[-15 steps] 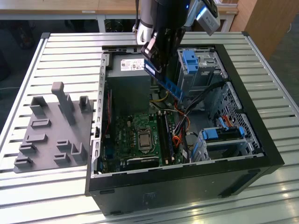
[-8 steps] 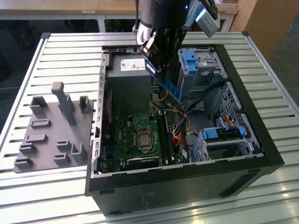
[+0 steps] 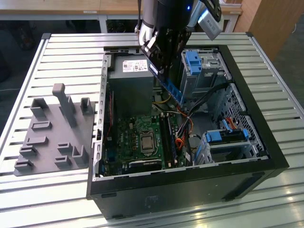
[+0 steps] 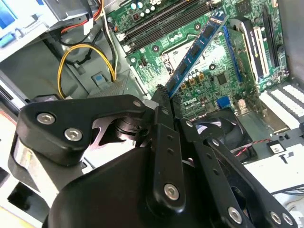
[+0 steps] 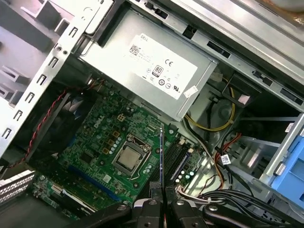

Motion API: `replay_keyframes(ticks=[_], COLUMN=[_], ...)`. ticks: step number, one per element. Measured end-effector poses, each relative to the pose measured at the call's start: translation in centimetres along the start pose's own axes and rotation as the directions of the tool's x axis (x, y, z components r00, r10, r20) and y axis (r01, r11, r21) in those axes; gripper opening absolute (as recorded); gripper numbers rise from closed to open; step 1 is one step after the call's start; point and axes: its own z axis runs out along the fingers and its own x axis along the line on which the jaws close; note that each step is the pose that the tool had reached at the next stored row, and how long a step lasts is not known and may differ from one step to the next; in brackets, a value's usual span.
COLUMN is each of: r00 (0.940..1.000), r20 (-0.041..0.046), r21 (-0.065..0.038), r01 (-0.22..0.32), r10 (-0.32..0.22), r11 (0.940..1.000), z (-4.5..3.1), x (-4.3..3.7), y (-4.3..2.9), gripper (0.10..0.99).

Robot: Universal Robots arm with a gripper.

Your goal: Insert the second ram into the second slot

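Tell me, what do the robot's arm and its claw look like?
The arm is mostly black with a pale grey section, a small blue light and a silver box mounted beside it. The gripper is matte black, built from hinged bar-like links studded with silver screw heads.

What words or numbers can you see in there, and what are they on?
White label on the power supply: printed words and symbols, too small to read surely.
Ram, gripped in the end effector: print on its chips too small to read.
Motherboard: tiny white markings, unreadable.
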Motion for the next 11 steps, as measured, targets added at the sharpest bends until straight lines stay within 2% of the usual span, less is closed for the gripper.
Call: replay_keyframes(ticks=[6,11], r00=[0.9993,0.9990], r20=[0.0010,0.0012], r21=[0.000,0.000], r01=[-0.038,-0.045], r10=[0.038,0.045], r11=[0.9993,0.9990], z=[0.01,0.06], x=[0.00,0.00], y=[0.00,0.00], gripper=[0.137,0.137])
